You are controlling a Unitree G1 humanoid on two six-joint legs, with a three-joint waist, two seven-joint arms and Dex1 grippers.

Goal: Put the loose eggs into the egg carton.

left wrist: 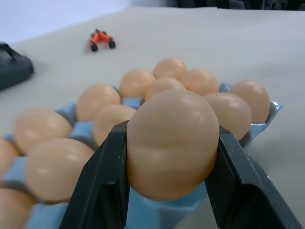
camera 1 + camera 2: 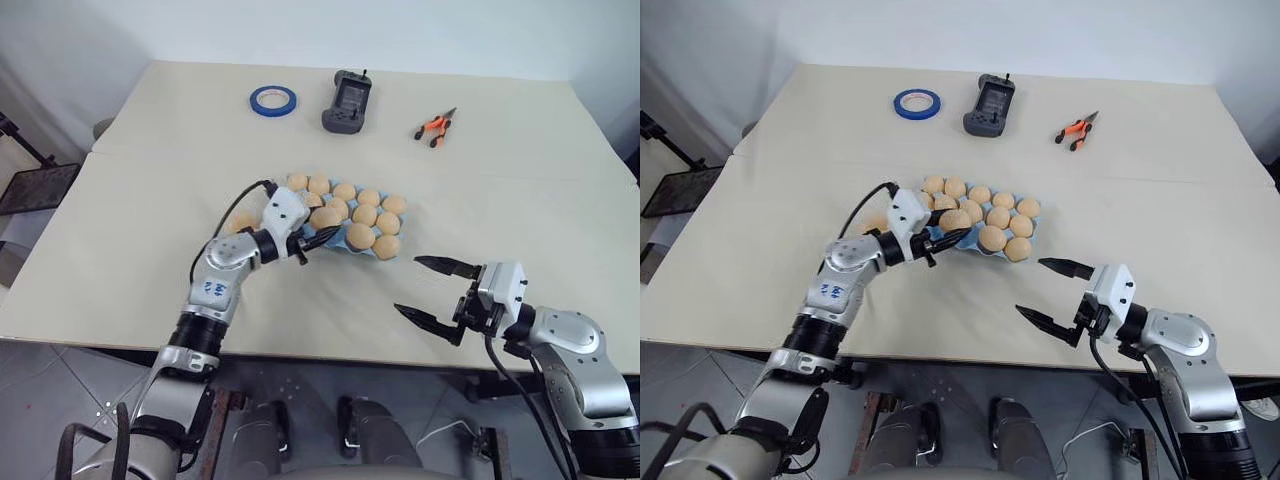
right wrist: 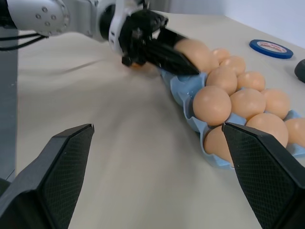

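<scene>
The light blue egg carton (image 3: 182,89) lies mid-table, its cups holding several tan eggs (image 2: 365,214). My left gripper (image 2: 322,236) is shut on one egg (image 1: 171,143) and holds it just above the carton's near-left end, over the row closest to me. Another loose egg (image 2: 240,221) rests on the table left of the carton, partly hidden behind my left arm. My right gripper (image 2: 408,284) stands open with nothing between its fingers, to the right of the carton and nearer the table's front edge.
At the back of the table lie a blue tape ring (image 2: 272,100), a black handheld device (image 2: 348,103) and orange-handled pliers (image 2: 435,128). The table's front edge (image 2: 300,355) runs just under both arms.
</scene>
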